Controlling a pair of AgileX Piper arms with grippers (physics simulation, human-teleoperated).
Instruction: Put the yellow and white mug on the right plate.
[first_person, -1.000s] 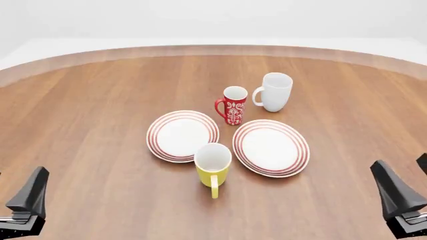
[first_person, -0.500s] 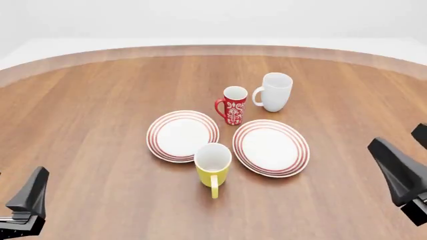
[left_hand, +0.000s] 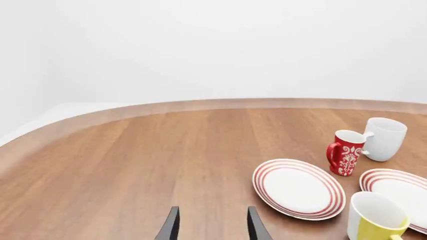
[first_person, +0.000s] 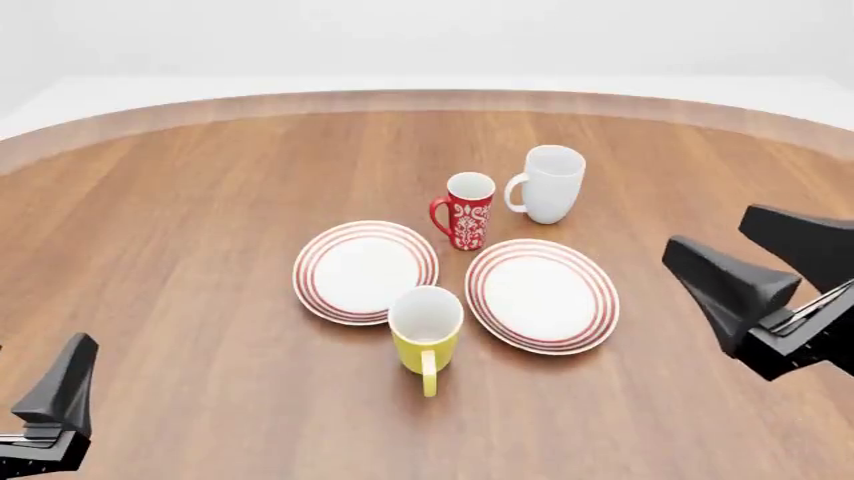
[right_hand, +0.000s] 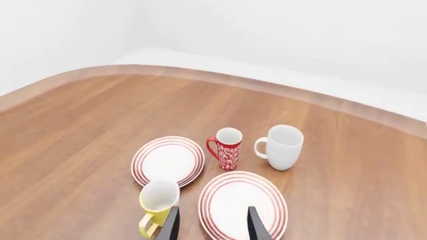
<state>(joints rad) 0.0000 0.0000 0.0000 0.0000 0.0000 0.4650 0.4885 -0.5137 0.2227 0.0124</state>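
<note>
The right end effector (first_person: 754, 275) hovers above the bench (first_person: 200, 200) with fingers spread and empty, near the right plate (first_person: 542, 295). The yellow and white mug (first_person: 426, 335) stands upright on the bench, just before both plates. The left end effector (left_hand: 210, 227) is also spread, empty.

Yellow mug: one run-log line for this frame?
yellow mug: on table, ungrasped | right plate: bare | right claw: open, raised | left claw: open

Wooden worktop (first_person: 187, 200) is carrying two red-ringed plates, the left plate (first_person: 366, 271) and the right plate (first_person: 542, 295), sitting side by side. The yellow and white mug (first_person: 426, 335) is standing just in front of them, the red mug (first_person: 466, 210) and white mug (first_person: 549, 184) behind.
</note>
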